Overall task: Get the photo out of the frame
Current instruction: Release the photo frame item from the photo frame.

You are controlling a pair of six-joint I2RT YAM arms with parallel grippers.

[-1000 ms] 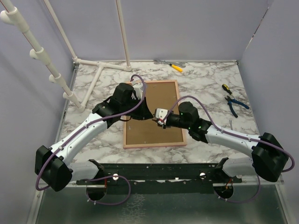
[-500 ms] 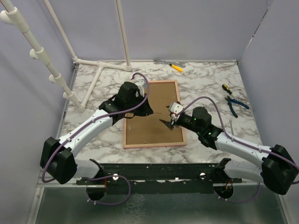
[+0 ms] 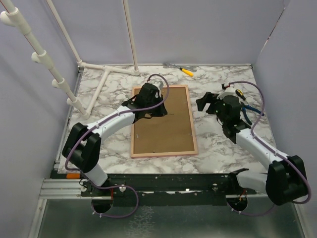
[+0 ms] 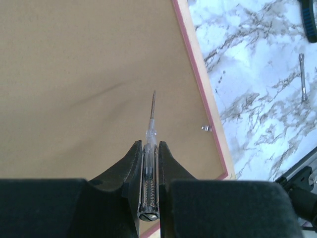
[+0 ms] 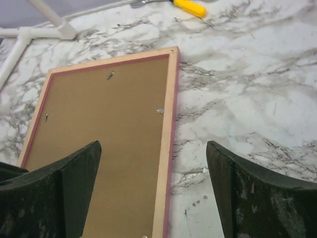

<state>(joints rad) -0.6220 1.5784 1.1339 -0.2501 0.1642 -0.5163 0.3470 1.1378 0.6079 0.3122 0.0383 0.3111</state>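
Observation:
The frame (image 3: 166, 130) lies back up on the marble table, showing its brown fibreboard back and thin pink border (image 4: 198, 74). The photo is hidden beneath that back. My left gripper (image 3: 157, 110) hovers over the frame's far left part. In the left wrist view it (image 4: 148, 145) is shut on a clear-handled screwdriver (image 4: 147, 171) whose thin tip (image 4: 153, 96) points over the board. My right gripper (image 3: 205, 103) stands open off the frame's right edge, nothing between its fingers (image 5: 79, 171). Small metal tabs (image 5: 160, 110) sit along the back's edges.
A yellow-handled screwdriver (image 3: 187, 72) lies at the far edge. Another screwdriver (image 3: 239, 93) and blue pliers (image 3: 247, 113) lie at the right. A white pipe stand (image 3: 99, 79) occupies the far left corner. A small wrench (image 4: 302, 79) lies on the marble right of the frame.
My right gripper has left the frame's middle, swung right and away, and opened wide. My left gripper has slid farther over the frame, still holding the screwdriver.

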